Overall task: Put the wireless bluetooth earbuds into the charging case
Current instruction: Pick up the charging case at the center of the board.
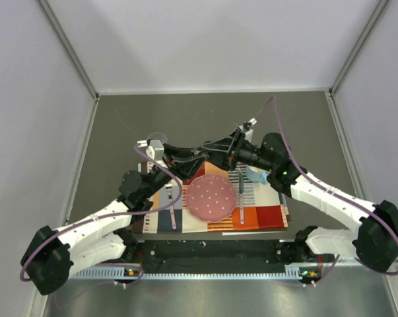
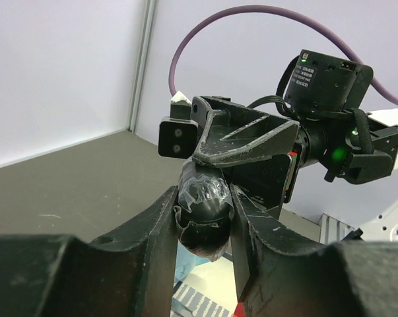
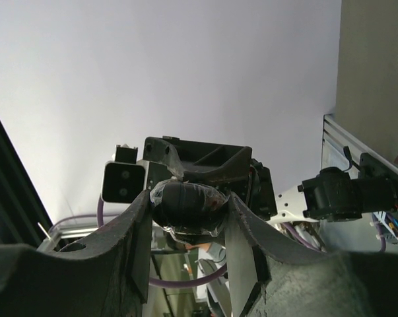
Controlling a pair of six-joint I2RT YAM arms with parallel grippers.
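Fingers (image 2: 156, 241) of the left gripper (image 2: 204, 201) clamp the charging case (image 2: 200, 224) in mid-air above the table (image 1: 119, 125). The right gripper (image 3: 189, 201) pinches it too, likely steadying it so it can be opened. We cannot spot the earbuds.

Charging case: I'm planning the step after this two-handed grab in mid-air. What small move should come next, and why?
Probably a gentle twist of the left gripper to try prying it open, with the right gripper holding firm. Both pairs of fingers clamp the charging case from opposite sides in the air, and it looks shut, so it likely must open first.
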